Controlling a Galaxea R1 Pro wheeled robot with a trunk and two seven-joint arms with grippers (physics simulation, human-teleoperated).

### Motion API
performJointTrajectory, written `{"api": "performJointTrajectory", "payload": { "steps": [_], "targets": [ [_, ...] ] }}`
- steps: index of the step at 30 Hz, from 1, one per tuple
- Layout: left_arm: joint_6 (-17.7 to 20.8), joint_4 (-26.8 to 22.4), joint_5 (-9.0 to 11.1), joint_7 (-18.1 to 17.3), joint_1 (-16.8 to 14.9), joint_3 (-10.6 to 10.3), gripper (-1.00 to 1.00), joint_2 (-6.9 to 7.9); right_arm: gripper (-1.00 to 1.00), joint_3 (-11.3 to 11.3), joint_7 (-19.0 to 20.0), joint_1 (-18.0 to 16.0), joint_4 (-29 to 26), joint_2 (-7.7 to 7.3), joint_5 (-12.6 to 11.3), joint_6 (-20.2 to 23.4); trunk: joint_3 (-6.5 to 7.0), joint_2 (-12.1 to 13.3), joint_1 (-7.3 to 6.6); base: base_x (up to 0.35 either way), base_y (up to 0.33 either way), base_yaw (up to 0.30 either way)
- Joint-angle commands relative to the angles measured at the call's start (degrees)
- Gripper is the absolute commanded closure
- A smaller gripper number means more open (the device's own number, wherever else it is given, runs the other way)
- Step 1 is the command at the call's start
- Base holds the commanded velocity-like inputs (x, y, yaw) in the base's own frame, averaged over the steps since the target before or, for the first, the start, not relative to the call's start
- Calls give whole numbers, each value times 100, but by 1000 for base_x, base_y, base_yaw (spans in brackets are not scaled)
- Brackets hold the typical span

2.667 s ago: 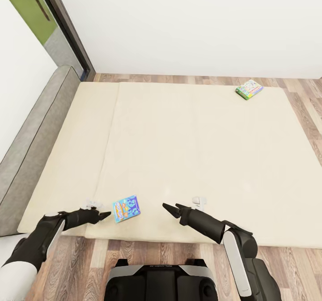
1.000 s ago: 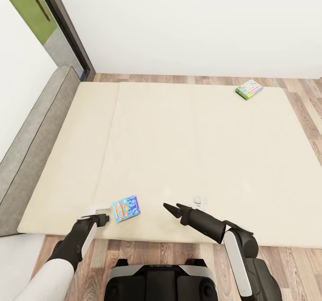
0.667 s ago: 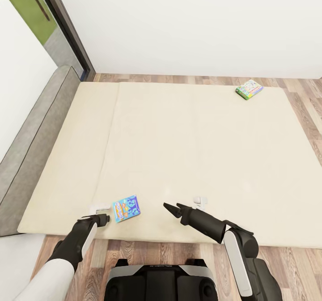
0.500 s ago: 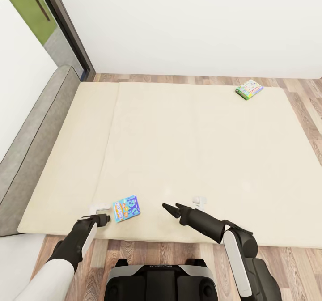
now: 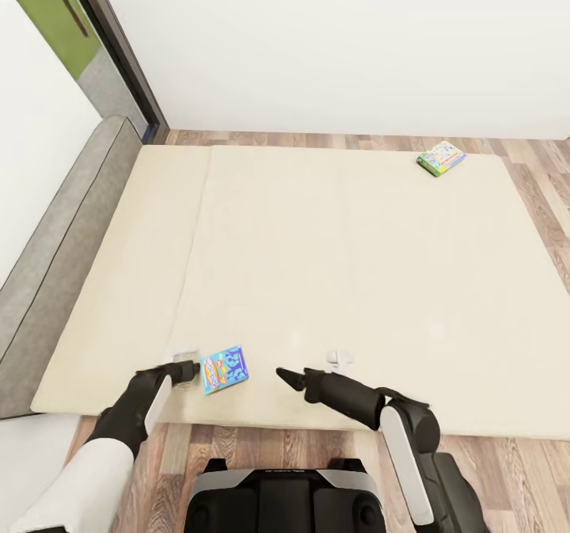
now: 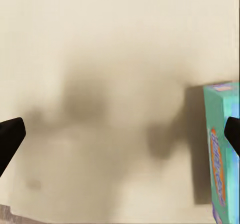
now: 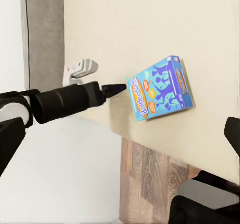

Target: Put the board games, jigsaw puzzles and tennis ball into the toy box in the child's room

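so i'm at the foot of the bed going for the first of the two board games up here, the blue one, which lies flat near the mattress edge closest to me. the green-edged game is way off at the far right corner, so that's one for later. nothing's picked up yet by the look of it

my left end effector is just beside the blue box's left side, arm reaching in low from the floor side with the forearm nearly level. from the left wrist camera the fingers are spread wide, with one tip up against the box's teal edge, so open, not gripping. right end effector hovers over the mattress off to the box's right, pointing toward it. fingers look parted, holding nothing

i reckon the next bit is the fiddly one: the box is thin and flat on soft bedding, so i'd need one finger each side of it, or nudge it over the edge to get a pinch
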Motion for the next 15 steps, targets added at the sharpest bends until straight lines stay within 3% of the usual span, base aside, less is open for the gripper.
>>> {"api": "performJointTrajectory", "payload": {
  "steps": [1, 2, 5, 9, 15],
  "targets": [
    [50, 2, 131, 7, -48, 19, -100, 7, -100, 52, -62, -6, -4, 4, 5, 38, -5, -6, 2, 0, 0, 0],
    [89, 31, 373, 6, -117, 75, -100, 20, -100, 161, -201, -11, -4, 9, 5, 45, -5, -6, 2, 0, 0, 0],
    [124, 112, 795, 8, -189, 177, -100, 21, -100, 338, -439, -12, -4, 17, 2, 52, -5, -6, 2, 0, 0, 0],
    [129, 162, 1047, 9, -223, 231, -100, 23, -100, 497, -607, -11, -4, 23, 1, 54, -5, -6, 2, 0, 0, 0],
    [110, 190, 1171, 14, -238, 285, -100, 31, -100, 615, -685, -10, -4, -2, 3, 14, -5, -6, 2, 0, 0, 0]
  ]
}}
